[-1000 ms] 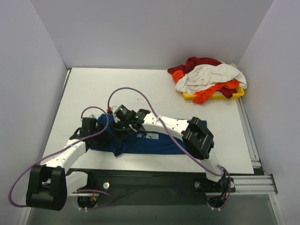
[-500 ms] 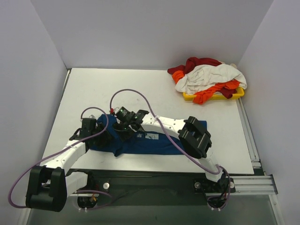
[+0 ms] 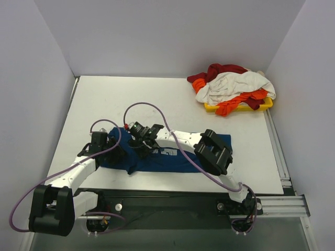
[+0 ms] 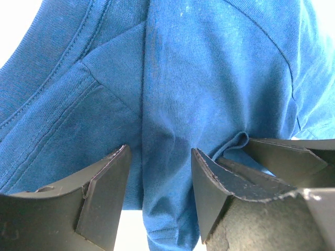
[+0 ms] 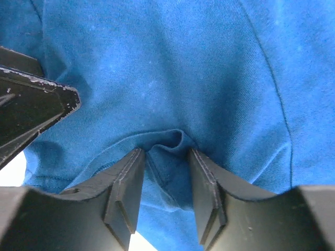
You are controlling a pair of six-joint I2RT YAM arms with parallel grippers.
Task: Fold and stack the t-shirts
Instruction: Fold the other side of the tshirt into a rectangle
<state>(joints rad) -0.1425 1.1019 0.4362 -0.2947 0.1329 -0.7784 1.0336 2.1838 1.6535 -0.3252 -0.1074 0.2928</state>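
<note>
A dark blue t-shirt (image 3: 178,159) lies spread along the table's near edge, its pale print (image 3: 166,152) partly hidden under the right arm. My left gripper (image 3: 118,151) is low over the shirt's left end. In the left wrist view its jaws (image 4: 159,157) stand apart astride a raised ridge of blue cloth (image 4: 167,172), with table showing beside the ridge. My right gripper (image 3: 138,145) is right beside it. In the right wrist view its jaws (image 5: 165,154) are narrower, and a small pinched-up fold (image 5: 170,144) bridges the two fingertips. More t-shirts (image 3: 233,83), red, white and orange, are heaped at the back right.
The heap rests on a flat yellow tray (image 3: 212,108) near the right wall. Both arms crowd the front left of the white table (image 3: 104,99); purple cables (image 3: 152,107) loop above them. The right arm's elbow (image 3: 212,151) hangs over the shirt's right end.
The right arm has come down, uncovering more of the shirt's right end, and its jaws have narrowed around the fold. The left arm has stayed put.
</note>
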